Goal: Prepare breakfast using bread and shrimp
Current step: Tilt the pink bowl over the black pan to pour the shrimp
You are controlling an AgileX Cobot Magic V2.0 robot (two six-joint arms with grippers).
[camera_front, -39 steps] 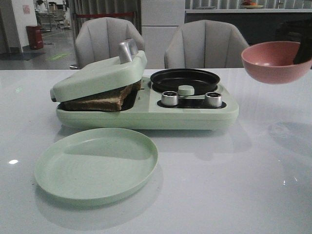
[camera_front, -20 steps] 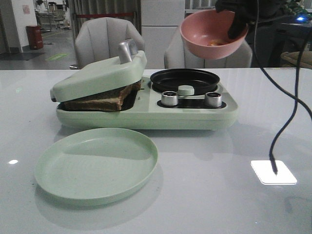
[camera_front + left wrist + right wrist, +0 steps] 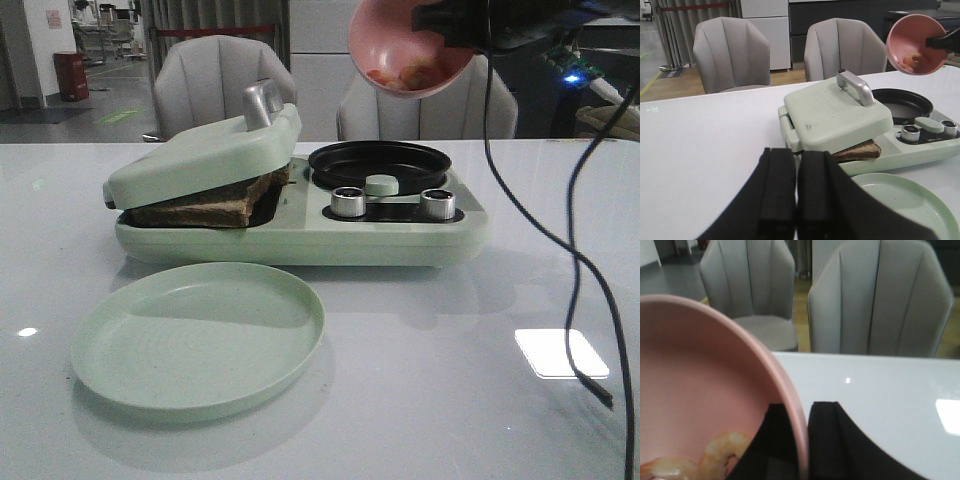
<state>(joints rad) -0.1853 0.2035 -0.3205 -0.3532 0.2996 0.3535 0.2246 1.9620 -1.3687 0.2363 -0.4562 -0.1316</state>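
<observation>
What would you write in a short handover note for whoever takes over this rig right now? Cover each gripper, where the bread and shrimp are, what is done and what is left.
Right gripper: shut on the rim of the pink bowl, held tilted in the air above the black pan.
Left gripper: shut, empty, back from the breakfast maker.
Bread: in the sandwich press, lid resting on it, not fully closed.
Shrimp: in the bowl; none in the pan yet.
Green plate: empty, in front of the maker.
Done: bread loaded. Left: tip shrimp into pan, likely plate afterwards.
</observation>
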